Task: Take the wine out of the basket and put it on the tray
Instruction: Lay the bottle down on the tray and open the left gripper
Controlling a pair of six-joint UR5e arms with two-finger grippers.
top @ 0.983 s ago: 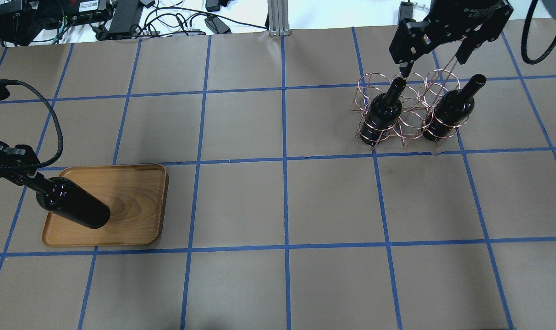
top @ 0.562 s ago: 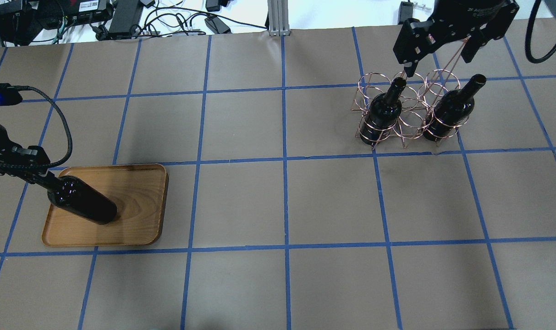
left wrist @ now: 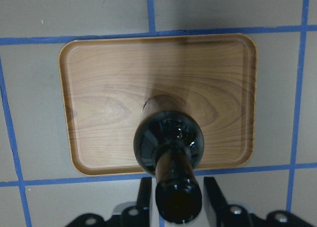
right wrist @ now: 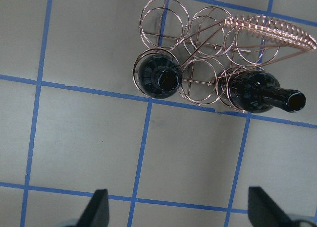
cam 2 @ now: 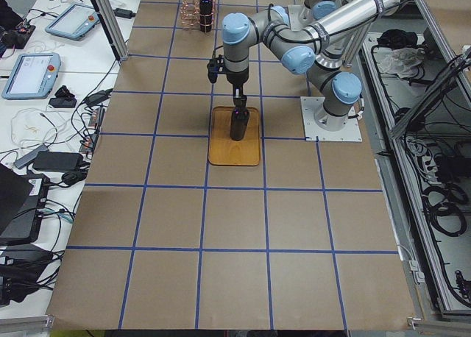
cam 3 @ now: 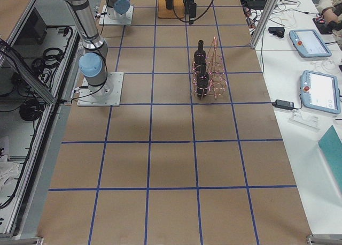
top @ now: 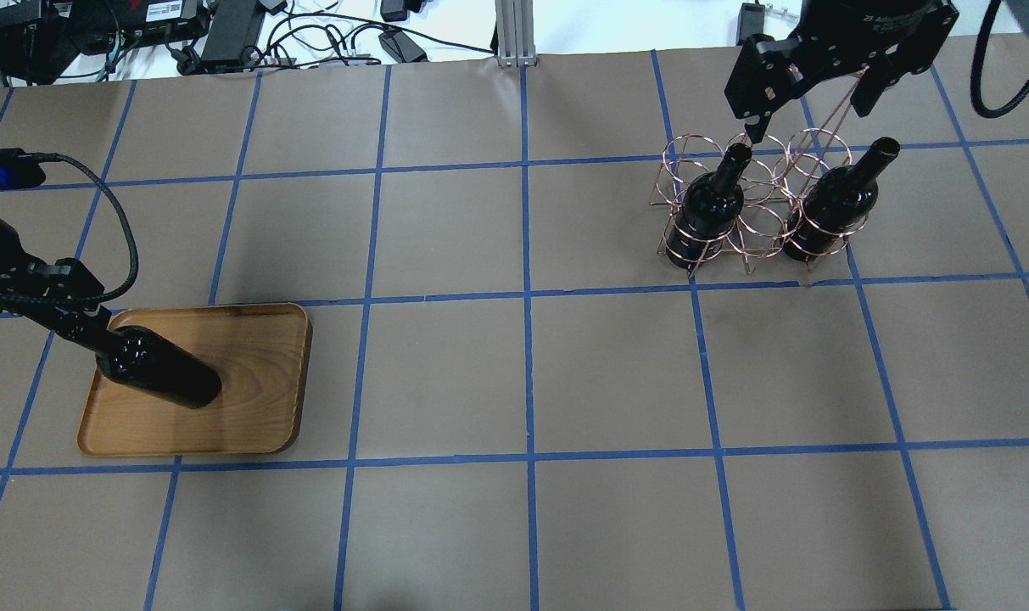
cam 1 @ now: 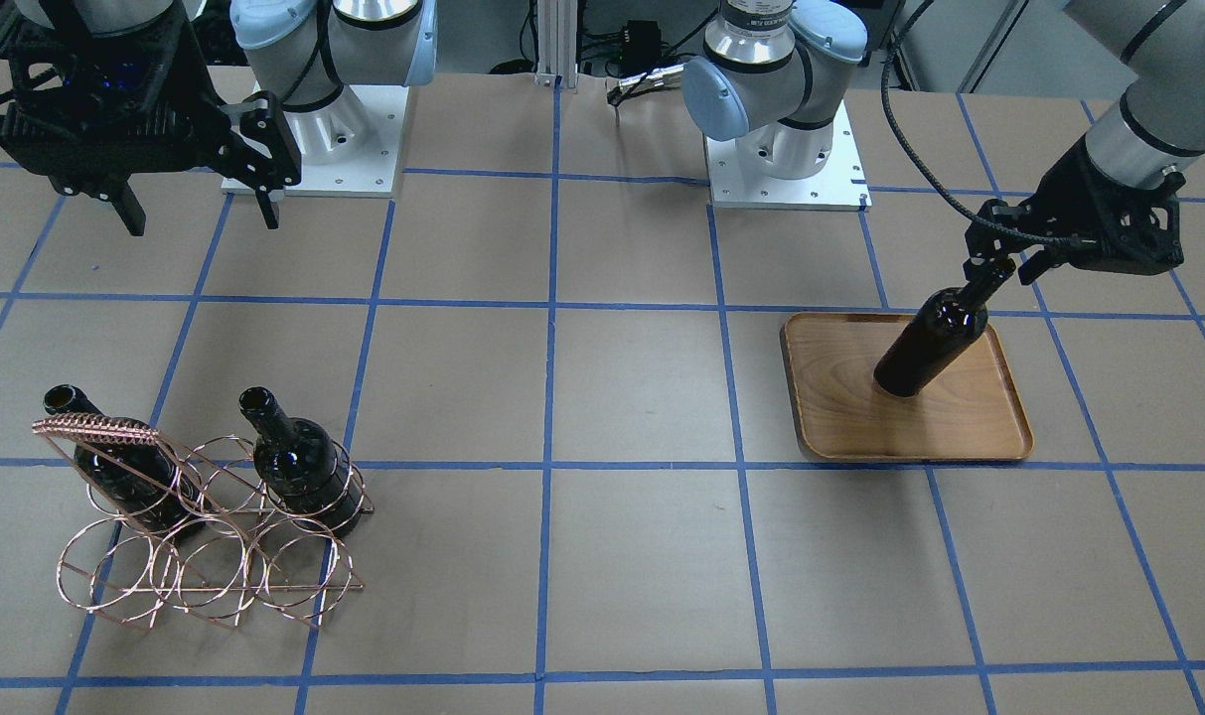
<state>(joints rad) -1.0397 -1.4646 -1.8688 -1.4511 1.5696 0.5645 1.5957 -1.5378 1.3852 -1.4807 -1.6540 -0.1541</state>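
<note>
My left gripper [top: 73, 318] is opening around the neck of a dark wine bottle [top: 162, 378], upright over the wooden tray [top: 255, 339]. The bottle's base is at or just above the tray's middle; I cannot tell if they touch. The left wrist view shows the bottle [left wrist: 168, 145] from above over the tray [left wrist: 99, 83]. My right gripper [top: 807, 119] is open and empty above the far side of the copper wire basket [top: 756, 225]. The basket holds two more bottles [top: 709, 204] [top: 832, 204], also in the right wrist view [right wrist: 158, 81] [right wrist: 257, 93].
The table is covered in brown paper with a blue tape grid. Cables and devices [top: 226, 34] and an aluminium post [top: 514, 34] lie beyond the far edge. The two arm bases [cam 1: 314, 149] [cam 1: 781, 149] stand at the robot's side of the table.
My left gripper has lowered the bottle towards the tray and shifted it slightly right. My right gripper has stayed still above the basket.
</note>
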